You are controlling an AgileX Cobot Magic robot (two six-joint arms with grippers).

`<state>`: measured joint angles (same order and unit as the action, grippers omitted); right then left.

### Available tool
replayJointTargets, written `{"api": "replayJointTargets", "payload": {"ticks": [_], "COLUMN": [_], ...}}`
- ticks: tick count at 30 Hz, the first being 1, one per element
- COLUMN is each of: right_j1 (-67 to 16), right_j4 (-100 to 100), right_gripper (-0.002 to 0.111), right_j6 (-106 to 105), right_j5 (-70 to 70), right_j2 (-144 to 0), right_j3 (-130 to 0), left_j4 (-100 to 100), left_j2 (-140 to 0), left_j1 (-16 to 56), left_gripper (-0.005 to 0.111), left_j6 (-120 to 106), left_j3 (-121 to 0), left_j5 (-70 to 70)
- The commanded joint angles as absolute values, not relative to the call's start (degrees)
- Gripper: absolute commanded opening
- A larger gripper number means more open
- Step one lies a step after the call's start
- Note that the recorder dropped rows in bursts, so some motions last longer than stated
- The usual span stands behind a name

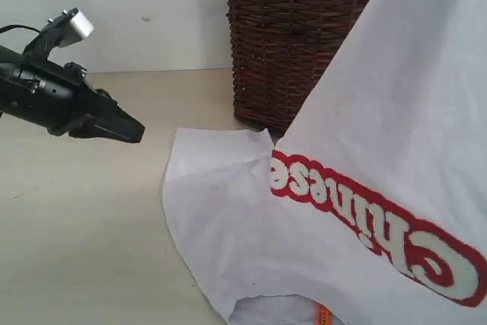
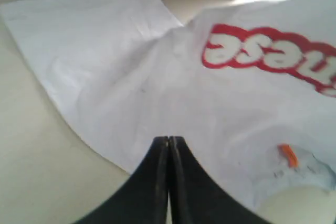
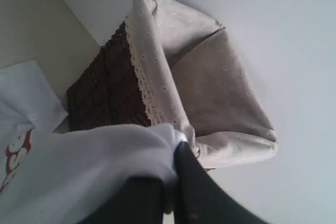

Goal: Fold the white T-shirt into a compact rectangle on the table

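Right hand (image 3: 176, 150) is clamped on the white T-shirt (image 1: 380, 112), one edge held aloft beside the basket (image 1: 289, 43) — left hand (image 2: 169, 141) is pressed shut, empty, above the table (image 1: 76, 226).

The T-shirt (image 1: 380, 97) was plain white, save for a red band (image 1: 365, 222) bearing fuzzy white letters (image 1: 430, 258) (they spelled "Chinese"). A small tag (image 1: 323, 314) at its neck was bright orange. The table (image 1: 84, 226) was a pale matte beige, unpatterned. The basket (image 1: 289, 43) was dark brown, in a tight wicker weave of upright ribs and crossing strands. Its liner (image 3: 210, 77) was greyish beige, dotted with tiny pale spots in regular rows and edged with cream scalloped lace (image 3: 139, 72). The wall (image 1: 137, 5) was off-white. The left gripper (image 2: 169, 141) and the right gripper (image 3: 173, 166) were black; the camera block (image 1: 74, 27) on the left arm was white.
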<state>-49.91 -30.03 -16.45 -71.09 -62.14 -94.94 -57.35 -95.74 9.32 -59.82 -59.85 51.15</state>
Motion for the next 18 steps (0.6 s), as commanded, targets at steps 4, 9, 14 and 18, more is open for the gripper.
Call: {"api": "replayJointTargets", "payload": {"ticks": [4, 9, 14, 18], "right_j1": [-50.0, -50.0, -50.0, -50.0], "right_j4": [-37.3, -44.4, -43.5, -47.0], "right_gripper": [0.0, 0.0, 0.0, 0.008], "right_j6": [-13.0, -11.1, -8.4, -1.5], "right_j5": [-70.0, -70.0, -70.0, -70.0], "right_j2": [-62.9, -62.6, -62.6, -62.7], "right_j3": [-84.2, -80.1, -79.8, -79.8], "left_j4": [-48.9, -47.1, -52.7, -51.1], "left_j2": [-99.4, -100.7, -103.4, -109.8], "left_j1": [19.8, 32.8, 43.2, 45.1], "left_gripper": [0.009, 0.033, 0.016, 0.0], "left_j6": [-65.1, -70.4, -59.8, -50.4], "left_j3": [-59.4, -58.5, -58.5, -58.7], "left_j5": [57.9, 51.3, 34.6, 31.2]}}
